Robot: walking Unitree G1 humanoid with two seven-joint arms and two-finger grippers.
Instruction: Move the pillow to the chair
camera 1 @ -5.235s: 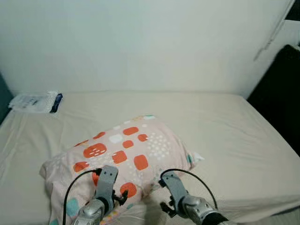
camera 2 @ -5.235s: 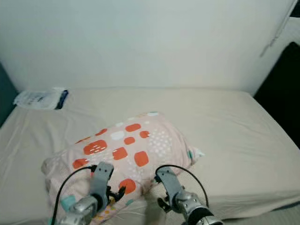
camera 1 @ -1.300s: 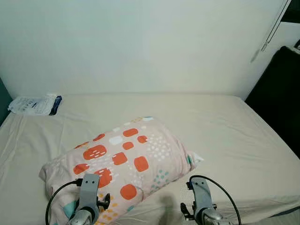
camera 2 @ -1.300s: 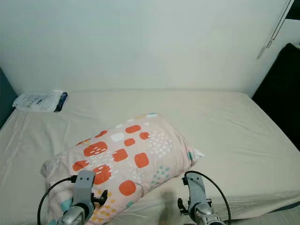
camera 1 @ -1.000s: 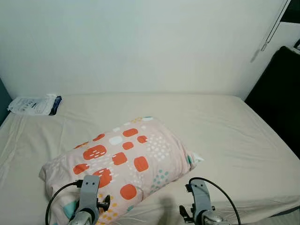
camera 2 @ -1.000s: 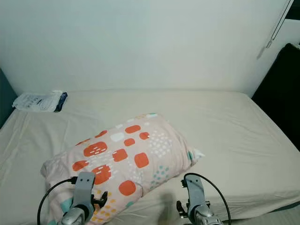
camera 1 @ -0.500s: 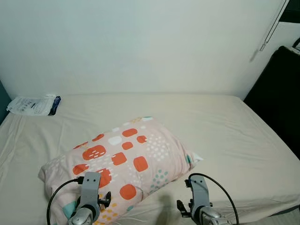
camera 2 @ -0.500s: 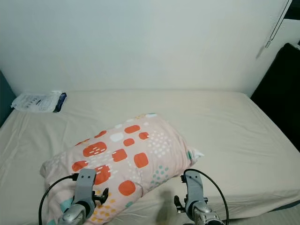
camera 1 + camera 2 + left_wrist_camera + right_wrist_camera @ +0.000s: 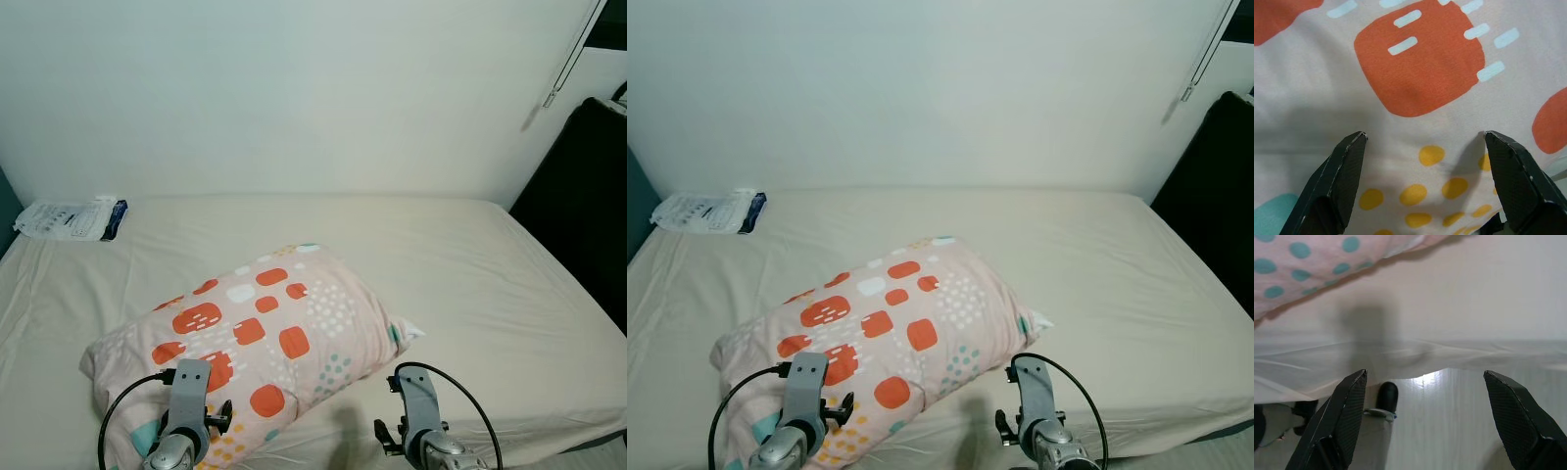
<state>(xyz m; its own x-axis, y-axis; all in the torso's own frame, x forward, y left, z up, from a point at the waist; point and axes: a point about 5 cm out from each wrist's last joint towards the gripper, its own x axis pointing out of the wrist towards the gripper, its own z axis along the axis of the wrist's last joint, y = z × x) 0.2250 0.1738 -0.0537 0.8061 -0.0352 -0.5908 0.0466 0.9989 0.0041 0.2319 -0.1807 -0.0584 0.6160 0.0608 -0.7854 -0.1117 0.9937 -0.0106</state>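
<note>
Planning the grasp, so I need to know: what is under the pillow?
The pillow lies on the bed's beige sheet, its near end under the left tool. Whatever lies beneath it is covered.

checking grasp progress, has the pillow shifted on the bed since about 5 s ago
No. The pillow lies at the same spot relative to the white packet on the bed.
</note>
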